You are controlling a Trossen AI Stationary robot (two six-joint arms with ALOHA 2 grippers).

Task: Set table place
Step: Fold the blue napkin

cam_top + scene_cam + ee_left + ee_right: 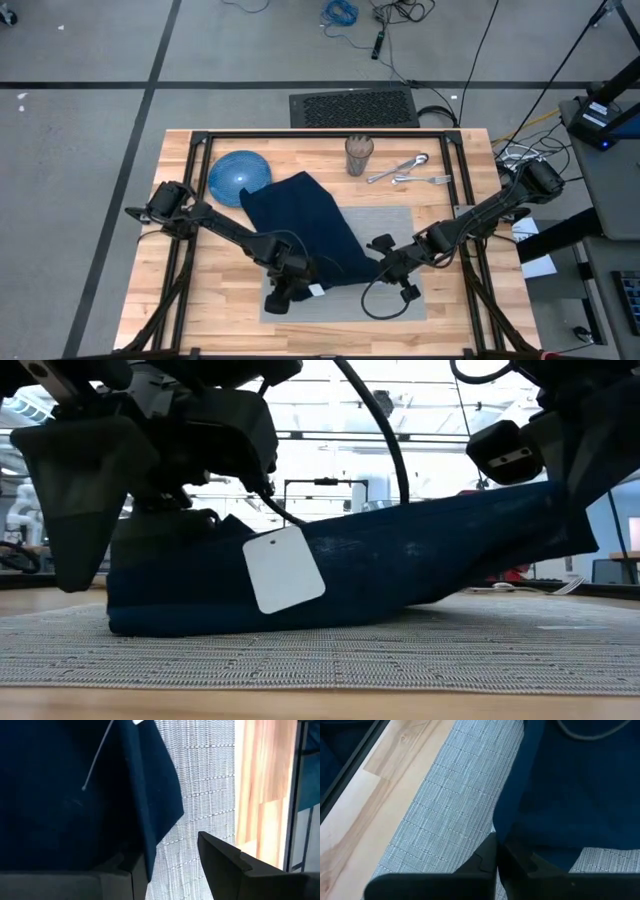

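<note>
A navy napkin lies slantwise over the grey placemat on the wooden table. Its far end reaches toward a round blue plate. A white tag hangs from it on a thin cord. My right gripper is shut on the napkin's near right part. My left gripper stands open at the napkin's near left end, and the cloth's edge runs down beside one finger. The placemat shows in the gap between the fingers. My right gripper pinches the napkin's edge between its two shut fingers, slanting down from the table's right side. The held end is lifted off the placemat. From there the cloth slopes down to its other end, which rests on the placemat. My left gripper's one finger stands right against the napkin; I cannot tell whether it touches.
A brown cup and silver cutlery lie at the table's far right. Black frame rails run along the table's far edge and sides. Bare wood shows left of the placemat.
</note>
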